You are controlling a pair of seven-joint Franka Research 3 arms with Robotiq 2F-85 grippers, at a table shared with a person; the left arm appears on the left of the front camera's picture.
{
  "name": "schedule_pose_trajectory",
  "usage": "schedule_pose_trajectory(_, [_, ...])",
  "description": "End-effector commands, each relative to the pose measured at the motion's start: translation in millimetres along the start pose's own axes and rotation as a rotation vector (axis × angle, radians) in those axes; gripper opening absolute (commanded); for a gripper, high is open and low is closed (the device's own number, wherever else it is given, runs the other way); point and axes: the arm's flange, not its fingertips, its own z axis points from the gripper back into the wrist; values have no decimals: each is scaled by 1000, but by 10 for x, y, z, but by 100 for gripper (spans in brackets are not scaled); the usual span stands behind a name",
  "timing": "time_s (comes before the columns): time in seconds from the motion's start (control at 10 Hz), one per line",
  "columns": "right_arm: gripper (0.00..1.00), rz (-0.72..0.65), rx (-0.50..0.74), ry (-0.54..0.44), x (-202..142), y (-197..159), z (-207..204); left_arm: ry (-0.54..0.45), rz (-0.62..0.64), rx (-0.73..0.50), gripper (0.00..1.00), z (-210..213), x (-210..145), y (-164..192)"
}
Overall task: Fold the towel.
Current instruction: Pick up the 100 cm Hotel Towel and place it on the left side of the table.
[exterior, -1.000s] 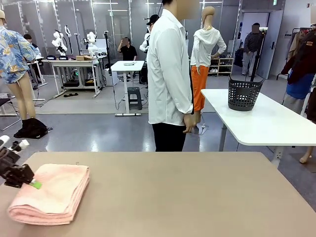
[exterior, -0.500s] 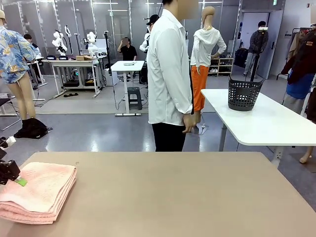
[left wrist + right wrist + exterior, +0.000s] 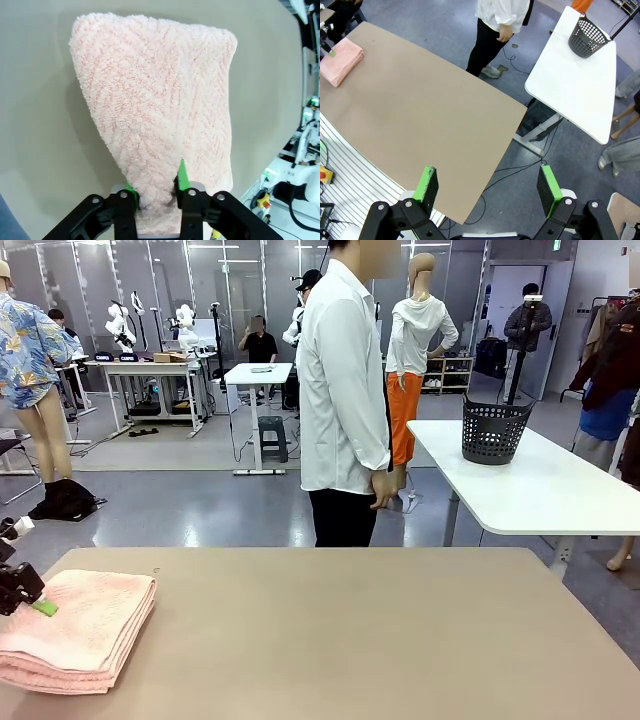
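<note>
Left claw (image 3: 156, 192) sits at the towel's (image 3: 160, 105) near edge with its green pads set close on either side of the terry, so from my screen it reads as pinching the folded towel. Right claw (image 3: 488, 187) hangs high above the table (image 3: 435, 115) with its jaws spread wide and nothing between them. From the front I see the towel lying folded at about 8 o'clock on the table, with a person (image 3: 343, 400) standing at 12 o'clock.

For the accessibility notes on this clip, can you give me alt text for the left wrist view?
A folded pale pink towel lies on a tan table, seen from just above by the left gripper. Its two green-padded fingers stand on either side of the towel's near edge, and the terry pile bulges between them. Lab gear shows past the table's edge at the right.
</note>
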Motion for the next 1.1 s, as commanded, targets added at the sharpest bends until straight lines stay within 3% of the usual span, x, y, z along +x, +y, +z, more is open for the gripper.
schedule_pose_trajectory(0.0, [100,-8,-3,4,-4,16,-1,-13,15,49,100,46,-55,-105])
schedule_pose_trajectory(0.2, [100,-8,-3,4,-4,16,-1,-48,36,82,100,155,-110,-158])
schedule_pose_trajectory(0.3, [100,-8,-3,4,-4,16,-1,-67,61,140,88,270,-164,-217])
schedule_pose_trajectory(0.4, [100,-8,-3,4,-4,16,-1,-105,49,148,98,392,-216,-315])
schedule_pose_trajectory(0.5, [100,-8,-3,4,-4,16,-1,-121,31,171,100,476,-264,-428])
schedule_pose_trajectory(1.0, [100,-8,-3,4,-4,16,-1,-174,-27,274,100,652,-494,-1016])
